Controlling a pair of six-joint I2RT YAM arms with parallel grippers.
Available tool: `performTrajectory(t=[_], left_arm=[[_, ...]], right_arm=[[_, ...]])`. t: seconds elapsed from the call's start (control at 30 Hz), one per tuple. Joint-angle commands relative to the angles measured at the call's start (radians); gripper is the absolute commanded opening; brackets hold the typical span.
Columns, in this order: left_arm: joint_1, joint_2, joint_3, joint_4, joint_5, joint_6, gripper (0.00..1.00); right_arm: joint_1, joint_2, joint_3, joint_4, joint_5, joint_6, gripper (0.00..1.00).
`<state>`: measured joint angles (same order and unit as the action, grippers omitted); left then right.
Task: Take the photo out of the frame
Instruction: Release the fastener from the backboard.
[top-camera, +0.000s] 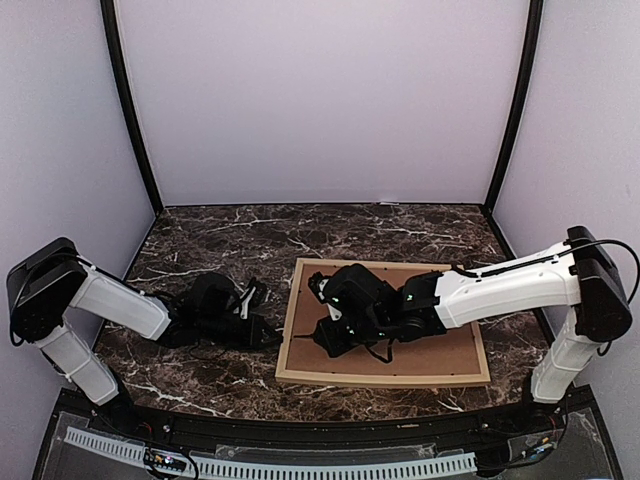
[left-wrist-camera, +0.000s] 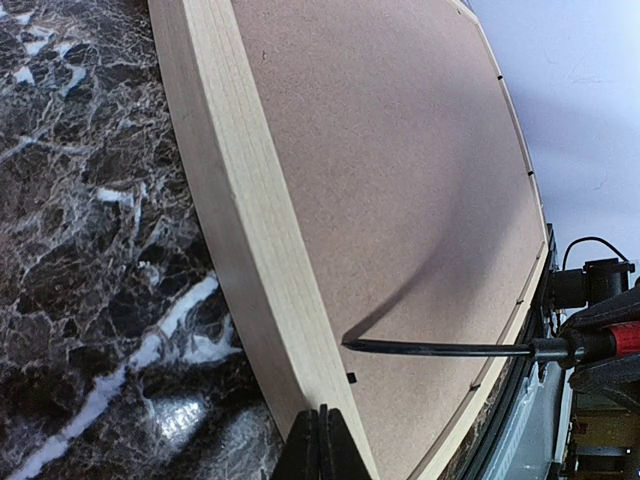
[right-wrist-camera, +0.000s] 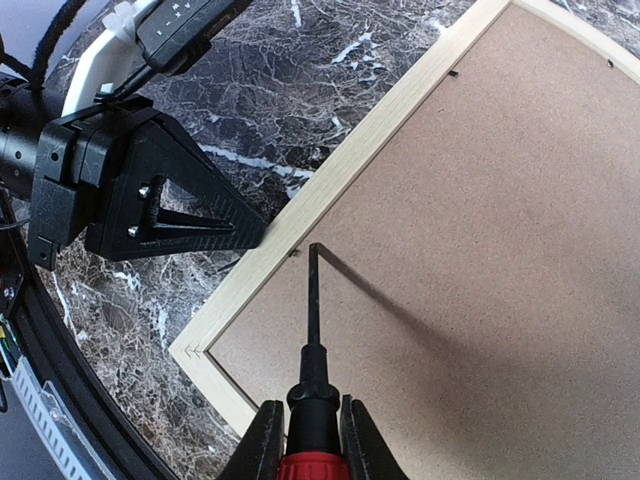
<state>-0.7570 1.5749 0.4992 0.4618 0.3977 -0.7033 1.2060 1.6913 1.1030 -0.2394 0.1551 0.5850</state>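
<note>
The light wood frame (top-camera: 380, 379) lies face down on the marble table, and its brown backing board (top-camera: 440, 350) fills it. The photo is hidden under the board. My right gripper (right-wrist-camera: 310, 410) is shut on a screwdriver (right-wrist-camera: 312, 320) with a red handle and a black shaft. Its tip rests on the board beside a small black tab (right-wrist-camera: 294, 253) at the frame's left rail (right-wrist-camera: 330, 190). My left gripper (left-wrist-camera: 322, 445) is shut and empty, its tips against the outer edge of that rail (left-wrist-camera: 240, 210). The shaft (left-wrist-camera: 440, 349) also shows in the left wrist view.
The dark marble table (top-camera: 230, 240) runs to pale booth walls at the back and sides. Several small black tabs (left-wrist-camera: 351, 377) sit along the frame's inner edge. Both arms meet over the frame's near left corner (right-wrist-camera: 190, 350).
</note>
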Motion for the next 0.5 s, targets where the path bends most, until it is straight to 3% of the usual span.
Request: performTrajectory(t=[0.0, 0.47], left_arm=[[-0.01, 0.004, -0.025, -0.061, 0.014, -0.001, 0.03], [-0.012, 0.008, -0.027, -0.055, 0.017, -0.004, 0.03]], right_arm=[[-0.005, 0.009, 0.028, 0.026, 0.008, 0.0, 0.0], [-0.005, 0.012, 0.043, 0.026, 0.005, -0.002, 0.0]])
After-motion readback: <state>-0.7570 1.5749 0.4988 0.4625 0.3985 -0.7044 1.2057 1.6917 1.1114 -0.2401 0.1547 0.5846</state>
